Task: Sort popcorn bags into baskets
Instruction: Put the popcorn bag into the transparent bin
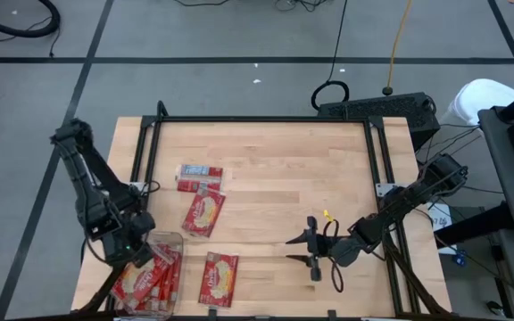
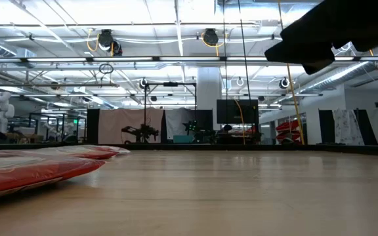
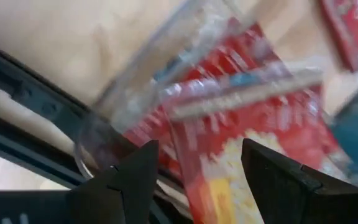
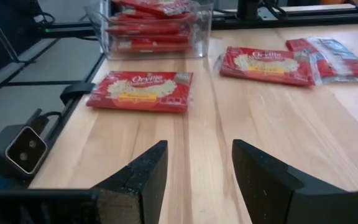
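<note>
Your left gripper (image 3: 194, 180) hangs over the clear bin (image 1: 175, 239) at the desk's near left corner, its jaws spread with a popcorn bag (image 3: 241, 149) showing between them. You cannot tell from the wrist view whether that bag is pinched or already lying loose on the pile; in my judgement the wide jaws point to a release over the bin, since that is where the bags belong.

Your right gripper (image 1: 314, 250) waits low over the bare desk (image 1: 275, 160) toward the near right, jaws spread and holding nothing, aimed across at the bags still out.

The bin already holds a stack of red bags (image 4: 157, 25). Three remain on the desk: one just beside the bin at the near edge (image 1: 219, 278), one in the middle left (image 1: 203, 214), and one label-side down just behind it (image 1: 200, 176).

The near-edge bag lies flat and apart from the others, which likely makes it the easiest next pick.
</note>
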### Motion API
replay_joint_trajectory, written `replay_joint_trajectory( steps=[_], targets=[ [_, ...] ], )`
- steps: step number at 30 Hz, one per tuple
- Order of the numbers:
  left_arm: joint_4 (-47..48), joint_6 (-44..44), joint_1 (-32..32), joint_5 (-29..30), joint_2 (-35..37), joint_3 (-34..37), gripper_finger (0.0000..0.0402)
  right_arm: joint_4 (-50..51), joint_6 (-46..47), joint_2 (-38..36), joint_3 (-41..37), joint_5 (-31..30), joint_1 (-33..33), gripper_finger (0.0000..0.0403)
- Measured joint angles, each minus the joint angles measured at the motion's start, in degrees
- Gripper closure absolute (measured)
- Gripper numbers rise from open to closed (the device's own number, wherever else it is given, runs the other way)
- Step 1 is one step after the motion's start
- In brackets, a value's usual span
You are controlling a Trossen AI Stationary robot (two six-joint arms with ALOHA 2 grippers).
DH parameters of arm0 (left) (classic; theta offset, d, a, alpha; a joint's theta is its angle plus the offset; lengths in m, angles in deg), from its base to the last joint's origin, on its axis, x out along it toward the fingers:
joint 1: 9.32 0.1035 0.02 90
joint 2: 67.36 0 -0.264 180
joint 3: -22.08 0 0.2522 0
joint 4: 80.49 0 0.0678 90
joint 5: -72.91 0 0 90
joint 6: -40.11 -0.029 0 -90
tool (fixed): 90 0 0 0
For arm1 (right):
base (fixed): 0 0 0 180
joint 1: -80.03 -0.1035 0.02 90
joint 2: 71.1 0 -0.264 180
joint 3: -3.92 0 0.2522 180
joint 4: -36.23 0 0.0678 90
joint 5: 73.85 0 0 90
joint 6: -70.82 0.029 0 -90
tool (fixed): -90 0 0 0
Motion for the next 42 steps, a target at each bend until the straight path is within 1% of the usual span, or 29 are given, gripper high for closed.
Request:
replay_joint_trajectory(
  steps=[4,8,9,14,17,20,25,28,30,36,38,42],
  targets=[
    [1.5,2.0,-1.8,2.2,0.0,-4.1,0.0177,0.3,-0.8,0.0,0.0,0.0,0.2,0.0232],
    [-0.2,3.6,-3.0,3.6,-0.6,-6.7,0.0217,0.3,-2.2,0.0,0.0,0.0,1.0,0.0232],
    [-1.7,4.1,-3.4,2.9,-1.2,-6.7,0.0230,0.3,-2.3,0.0,0.0,0.0,1.1,0.0232],
    [-6.6,6.2,-4.6,-5.1,-7.8,-6.7,0.0288,-0.2,-2.7,0.0,-0.7,0.3,1.1,0.0232],
    [-10.4,8.1,-5.2,-6.9,-11.6,-6.7,0.0312,-1.3,-2.9,0.0,-2.9,0.3,1.1,0.0232],
    [-14.0,9.6,-5.5,-8.2,-15.1,-6.7,0.0327,-4.9,-1.4,0.0,-6.5,0.4,1.1,0.0232],
    [-18.3,11.8,-5.6,-8.0,-19.3,-6.7,0.0341,-13.0,0.9,0.0,-12.6,0.4,-0.3,0.0232],
    [-19.4,13.0,-4.8,-7.2,-21.1,-6.7,0.0340,-15.2,1.3,0.0,-14.4,-1.0,-1.2,0.0232],
    [-20.7,13.8,-4.2,-5.6,-21.8,-6.7,0.0340,-15.2,1.2,0.0,-14.6,-2.7,-1.7,0.0232],
    [-23.4,15.4,-1.3,0.6,-21.6,-6.7,0.0339,-17.0,-1.0,0.0,-14.6,-2.9,-1.9,0.0232],
    [-23.5,15.3,-0.5,0.8,-21.6,-6.7,0.0339,-18.2,-2.2,0.0,-14.6,-2.8,-1.9,0.0232],
    [-23.4,14.0,0.5,-1.6,-21.2,-6.6,0.0339,-20.0,-3.0,0.0,-14.6,-2.7,-1.9,0.0232]
  ],
)
